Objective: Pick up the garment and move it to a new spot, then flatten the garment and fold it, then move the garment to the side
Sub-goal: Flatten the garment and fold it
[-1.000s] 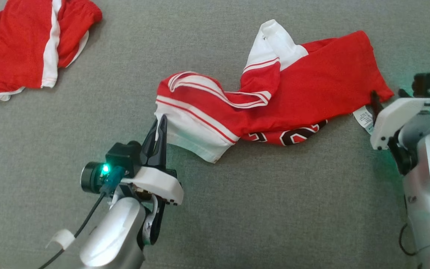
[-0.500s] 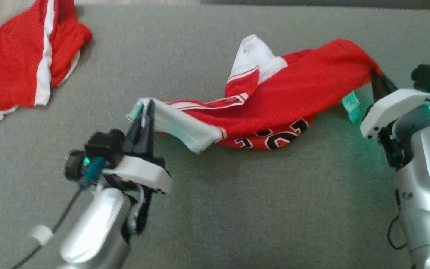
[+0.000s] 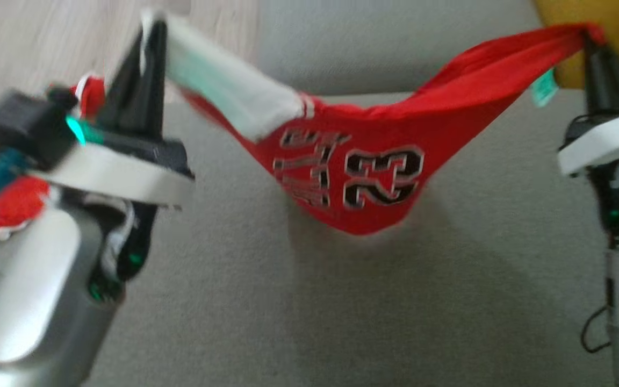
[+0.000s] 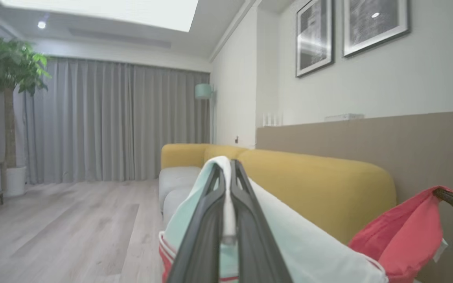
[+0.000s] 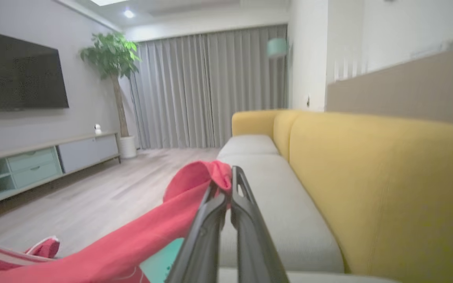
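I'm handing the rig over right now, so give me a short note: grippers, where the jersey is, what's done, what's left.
Left gripper: shut on the white edge of the red jersey.
Right gripper: shut on its red edge.
Jersey: hangs sagging between them, apparently clear of the grey sofa seat.
Done: pick-up.
Left: set down at a new spot, flatten, fold, move aside.
A second red garment lies behind the left arm.

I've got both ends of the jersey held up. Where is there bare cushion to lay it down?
Bare grey cushion lies under the hanging jersey, between the left end effector and right end effector, down to the near edge. Crowded: the far left, where another red garment lies behind the left arm.
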`<state>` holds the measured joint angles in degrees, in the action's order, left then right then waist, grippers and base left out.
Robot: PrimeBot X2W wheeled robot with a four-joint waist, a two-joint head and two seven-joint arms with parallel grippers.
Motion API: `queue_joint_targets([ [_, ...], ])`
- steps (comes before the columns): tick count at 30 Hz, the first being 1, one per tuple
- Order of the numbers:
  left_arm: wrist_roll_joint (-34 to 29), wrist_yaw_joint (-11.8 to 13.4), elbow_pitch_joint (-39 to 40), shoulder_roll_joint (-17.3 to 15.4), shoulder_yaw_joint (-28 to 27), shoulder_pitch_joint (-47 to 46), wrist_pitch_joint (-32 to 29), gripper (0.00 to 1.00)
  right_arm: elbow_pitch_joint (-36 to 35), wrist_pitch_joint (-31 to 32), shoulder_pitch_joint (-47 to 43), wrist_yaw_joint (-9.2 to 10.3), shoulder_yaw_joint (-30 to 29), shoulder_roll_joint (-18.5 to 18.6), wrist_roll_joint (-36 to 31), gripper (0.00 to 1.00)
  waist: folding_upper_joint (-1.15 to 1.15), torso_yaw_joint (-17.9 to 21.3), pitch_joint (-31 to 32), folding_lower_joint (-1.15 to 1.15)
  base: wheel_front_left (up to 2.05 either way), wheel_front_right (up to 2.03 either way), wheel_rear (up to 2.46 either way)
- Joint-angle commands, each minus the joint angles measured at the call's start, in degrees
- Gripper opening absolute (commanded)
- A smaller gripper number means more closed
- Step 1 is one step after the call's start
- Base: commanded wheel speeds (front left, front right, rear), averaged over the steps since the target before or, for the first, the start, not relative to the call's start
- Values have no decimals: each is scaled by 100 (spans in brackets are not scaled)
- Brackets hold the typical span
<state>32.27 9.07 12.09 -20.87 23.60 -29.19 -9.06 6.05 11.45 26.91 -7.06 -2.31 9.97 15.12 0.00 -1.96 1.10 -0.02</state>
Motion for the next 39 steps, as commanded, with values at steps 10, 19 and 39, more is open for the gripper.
queue_joint_targets([
  [10,-63,-61,954,-324,-248,-1611,-842,0,-2609,1312,-263,-43,-315,193,-250,0,0,337,274,2,0,0,0],
  [19,-31,-303,-173,-283,-57,-2287,-1113,0,-2359,1854,-58,-43,-271,122,-274,0,0,427,-396,2,0,0,0],
  [39,-713,-874,-4165,339,80,-5347,246,0,2236,469,4148,-43,-257,-469,-1844,0,0,408,-2238,2,0,0,0],
])
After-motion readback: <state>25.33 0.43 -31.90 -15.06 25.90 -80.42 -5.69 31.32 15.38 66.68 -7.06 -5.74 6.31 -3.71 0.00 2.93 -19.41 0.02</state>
